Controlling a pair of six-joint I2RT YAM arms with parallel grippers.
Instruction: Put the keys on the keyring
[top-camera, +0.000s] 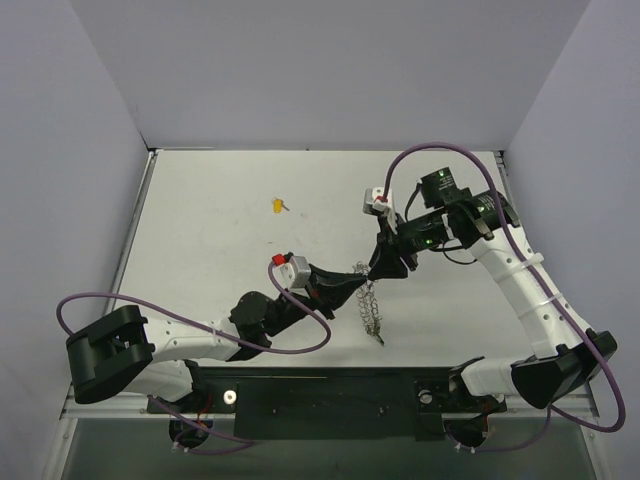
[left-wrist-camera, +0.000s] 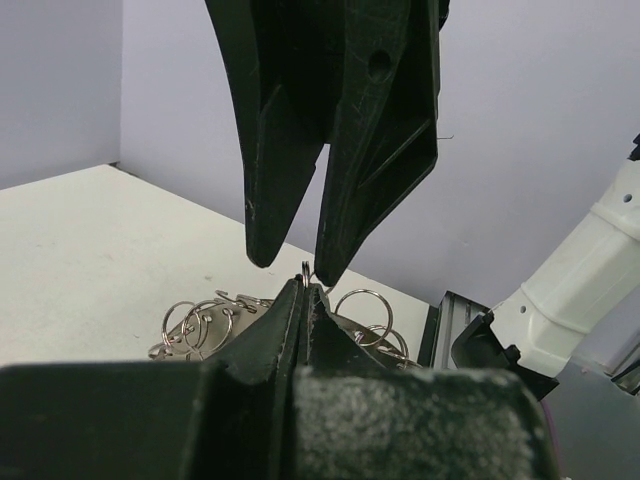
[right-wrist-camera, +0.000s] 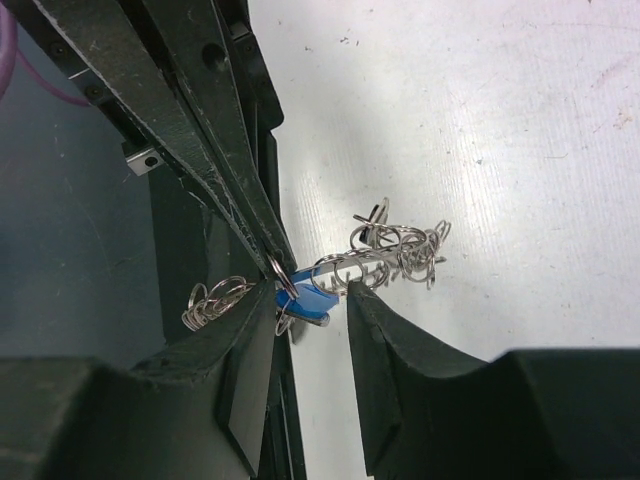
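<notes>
Left gripper is clenched on the silvery, floppy chain-like keyring, dangling above the white table. The right gripper has its jaws apart around the tiny blue-headed key. I judge it light and slippery, so I'd pinch its plastic head.

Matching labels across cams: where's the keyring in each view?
Top external: keyring dangles at centre from the left gripper.
Left wrist: keyring low centre, loops showing on either side of the camera's own fingertips.
Right wrist: keyring mid-frame, loops bunched on both sides of the left gripper's tip.
Shared landmark: the left gripper's shut tip pinching one loop.
</notes>
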